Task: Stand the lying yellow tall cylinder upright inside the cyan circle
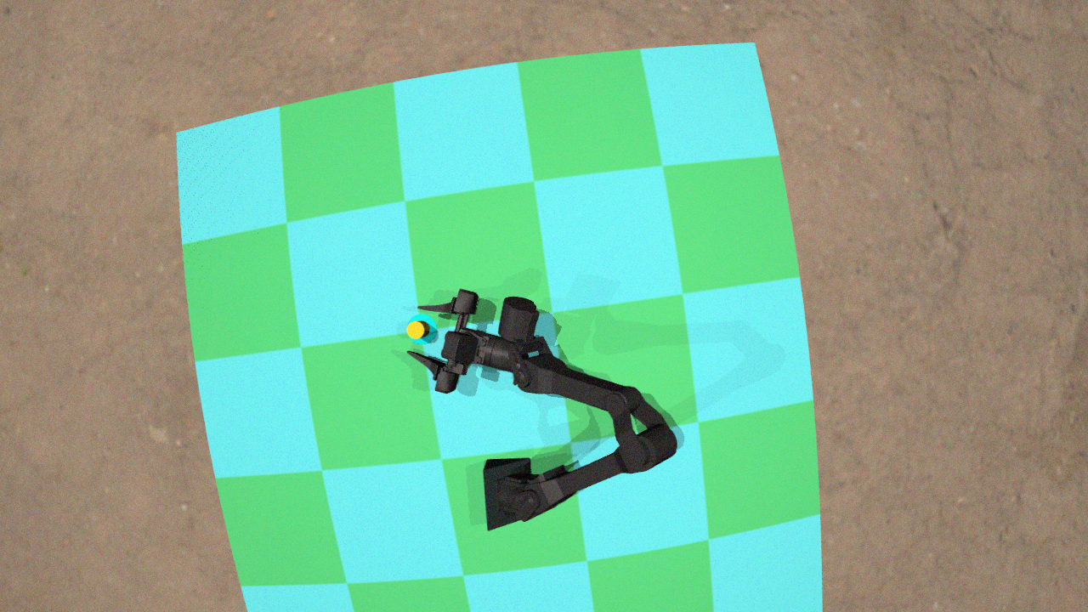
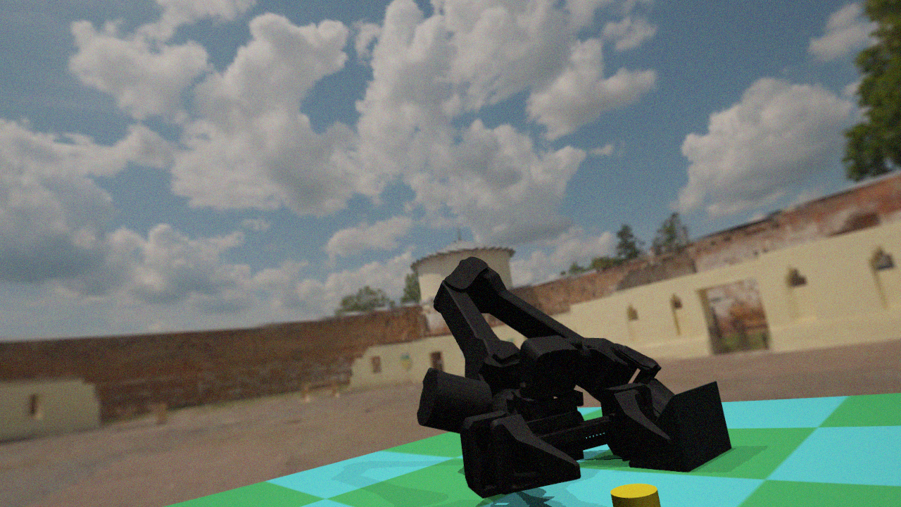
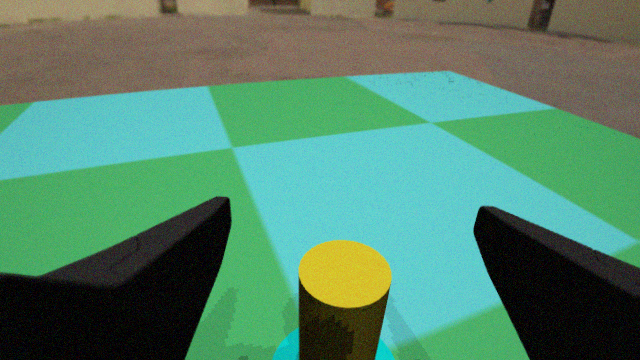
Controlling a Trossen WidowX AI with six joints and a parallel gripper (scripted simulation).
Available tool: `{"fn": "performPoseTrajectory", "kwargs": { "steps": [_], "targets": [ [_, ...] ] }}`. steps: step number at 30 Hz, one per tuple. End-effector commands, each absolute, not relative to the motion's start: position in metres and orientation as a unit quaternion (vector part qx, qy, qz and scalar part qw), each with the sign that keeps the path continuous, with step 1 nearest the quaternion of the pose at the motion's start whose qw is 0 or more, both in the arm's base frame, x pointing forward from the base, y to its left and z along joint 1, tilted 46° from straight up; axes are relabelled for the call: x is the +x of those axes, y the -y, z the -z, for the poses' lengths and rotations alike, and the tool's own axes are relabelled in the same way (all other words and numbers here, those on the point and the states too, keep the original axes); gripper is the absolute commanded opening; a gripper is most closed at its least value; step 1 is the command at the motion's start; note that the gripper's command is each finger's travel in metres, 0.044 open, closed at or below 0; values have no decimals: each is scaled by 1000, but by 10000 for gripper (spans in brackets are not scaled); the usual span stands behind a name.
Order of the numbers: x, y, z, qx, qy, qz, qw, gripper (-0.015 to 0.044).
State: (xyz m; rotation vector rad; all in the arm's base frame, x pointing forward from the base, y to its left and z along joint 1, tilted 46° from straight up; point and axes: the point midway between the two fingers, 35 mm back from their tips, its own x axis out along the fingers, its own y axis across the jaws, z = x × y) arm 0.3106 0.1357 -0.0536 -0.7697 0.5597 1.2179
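Where green and cyan checks meet, toward left edge of flat matte worktop (image 1: 715, 106): yellow tall cylinder (image 3: 344, 295) upright, smooth-sided, flat round top, foot on cyan circle (image 1: 426, 328). Black hand (image 1: 422, 331) spread wide, gripping nothing; wedge-shaped fingers flanking cylinder on both sides, clear of it. Angular black arm (image 1: 586, 392) folded low.
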Motion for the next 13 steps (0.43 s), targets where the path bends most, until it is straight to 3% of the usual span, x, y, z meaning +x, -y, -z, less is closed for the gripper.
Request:
{"fn": "performPoseTrajectory", "kwargs": {
  "steps": [1,8,13],
  "targets": [
    [310,-159,30,-348,-248,-550,717,400],
    [306,-176,14,-347,-249,-551,717,400],
    [317,-186,29,-351,-340,-535,689,400]
  ]
}}
